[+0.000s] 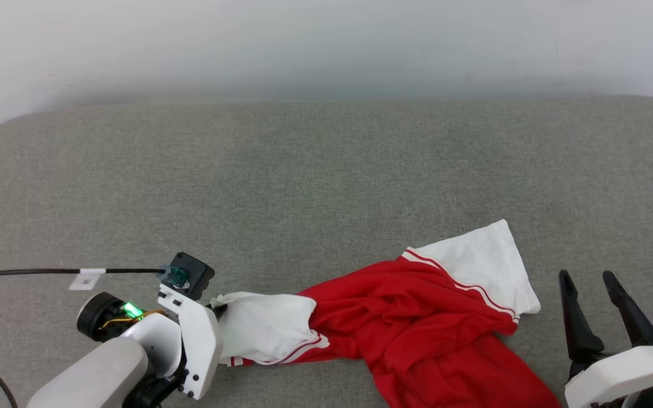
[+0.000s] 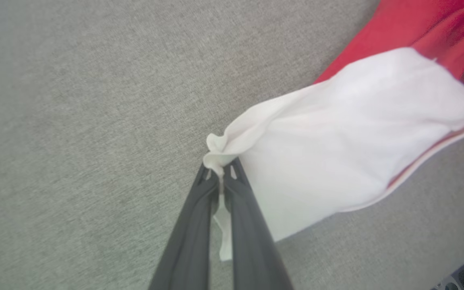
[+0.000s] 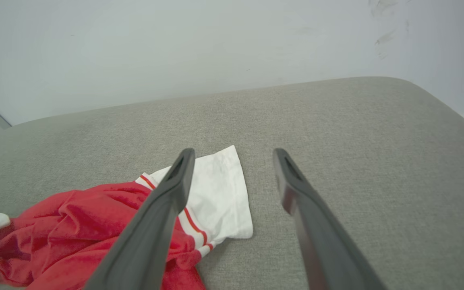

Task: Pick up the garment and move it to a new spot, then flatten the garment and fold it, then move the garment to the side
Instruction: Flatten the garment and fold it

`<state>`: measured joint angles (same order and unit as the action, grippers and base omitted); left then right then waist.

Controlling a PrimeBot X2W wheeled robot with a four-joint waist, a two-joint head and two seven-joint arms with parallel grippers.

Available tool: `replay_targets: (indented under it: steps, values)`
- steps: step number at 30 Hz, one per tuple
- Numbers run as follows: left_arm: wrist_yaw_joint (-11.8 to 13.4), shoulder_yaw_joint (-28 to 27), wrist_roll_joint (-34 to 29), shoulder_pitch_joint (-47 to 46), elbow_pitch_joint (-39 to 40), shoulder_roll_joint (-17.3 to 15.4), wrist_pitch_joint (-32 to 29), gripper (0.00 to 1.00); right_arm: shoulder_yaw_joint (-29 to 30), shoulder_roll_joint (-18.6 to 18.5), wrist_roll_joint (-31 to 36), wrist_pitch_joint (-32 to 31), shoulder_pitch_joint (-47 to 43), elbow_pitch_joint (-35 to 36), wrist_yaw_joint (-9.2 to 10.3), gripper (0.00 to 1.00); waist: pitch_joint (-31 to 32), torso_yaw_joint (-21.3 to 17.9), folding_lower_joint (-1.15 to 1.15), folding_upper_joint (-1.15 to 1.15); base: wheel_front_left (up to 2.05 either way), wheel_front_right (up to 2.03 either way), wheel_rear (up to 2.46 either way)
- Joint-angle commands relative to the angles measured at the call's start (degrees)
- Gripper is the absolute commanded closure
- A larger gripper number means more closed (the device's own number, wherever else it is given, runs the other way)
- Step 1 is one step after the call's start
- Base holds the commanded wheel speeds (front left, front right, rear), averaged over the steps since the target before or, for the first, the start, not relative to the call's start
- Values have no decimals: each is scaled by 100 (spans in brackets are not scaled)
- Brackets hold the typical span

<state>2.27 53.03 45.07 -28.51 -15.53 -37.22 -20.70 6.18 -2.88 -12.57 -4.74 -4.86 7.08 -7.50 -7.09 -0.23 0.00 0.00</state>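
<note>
Grey woven fabric covers the padded surface [image 1: 326,170] that the whole job sits on. Far left, a black cable [image 1: 20,272] carries a small white tag [image 1: 87,279]; there's dark print on it, but it's too small to read.

Next over, the left gripper [image 2: 220,171] is pinched tight on the edge of the near sleeve [image 2: 336,133], white, w/ a bit of cloth bunched btwn the tips. The garment [image 1: 417,306] lies crumpled near the front edge, centre to right. Its red body is in folds, and the far sleeve [image 1: 485,260] (white, red stripe trim) is spread flat toward the back right. The red hem runs off the bottom of the head view. The right gripper [image 1: 587,276] hangs just beside that hem, fingers wide apart, holding nothing.

Progress, imo: early in the flattening. The grip is for pulling the sleeve out straight (one corner only), but the shirt isn't lifted clear. The rest of the flattening, folding and shifting aside are all left. No lettering or brand is readable on the shirt as it lies; any print is prob. buried in the folds.
</note>
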Motion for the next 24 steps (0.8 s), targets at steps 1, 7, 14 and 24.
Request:
replay_targets:
  steps: [1,7,14,24]
  values:
    - [128,-96,-31,106,96,-56,163,100,32,1,-40,-26,-61,-19,2,0,128,79,0,0,0,0,0]
    - [753,-523,-76,376,668,-242,881,100,118,0,-52,-119,-146,3,2,0,344,229,0,0,0,0,0]
    - [1443,-907,230,1263,1178,-596,1288,100,166,0,-67,-165,-230,84,2,0,401,317,0,0,0,0,0]
    - [1445,-1013,857,2155,354,-121,1805,100,207,1,-89,-173,-159,14,2,0,376,325,0,0,0,0,0]
